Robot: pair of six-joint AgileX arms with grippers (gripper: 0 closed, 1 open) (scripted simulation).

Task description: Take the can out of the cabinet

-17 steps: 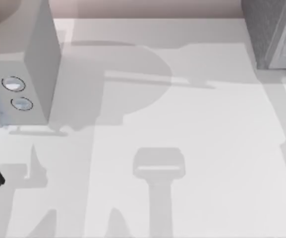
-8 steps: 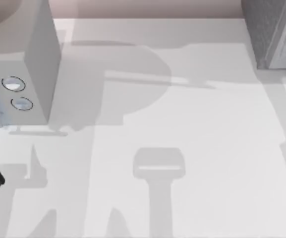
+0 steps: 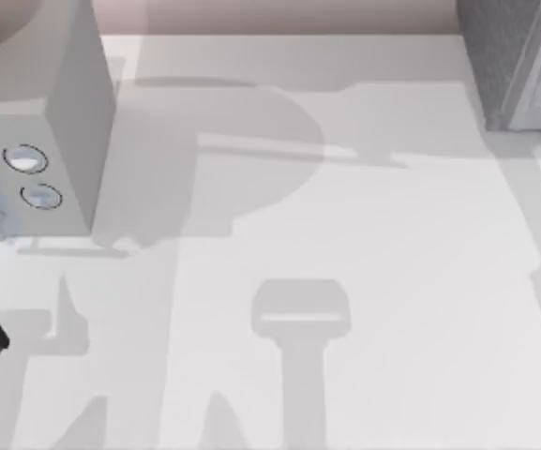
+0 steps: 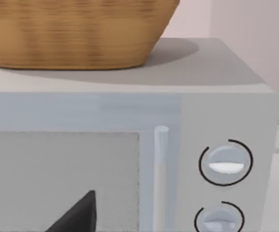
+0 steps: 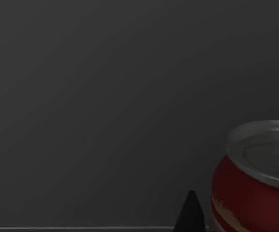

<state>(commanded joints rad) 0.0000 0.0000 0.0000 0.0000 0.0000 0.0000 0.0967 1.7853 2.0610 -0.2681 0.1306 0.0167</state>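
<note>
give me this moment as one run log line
stage: reaching for can | can: red, upright, against dark cabinet wall | right gripper: fingertip beside can, not holding | left arm: facing microwave

Soft shadows on table, perhaps overhead-lit

My red can cut off at the 4 o'clock corner, 1 dark fingertip poking in, microwave and basket cropped, cabinet clipped at 1 o'clock.
</note>
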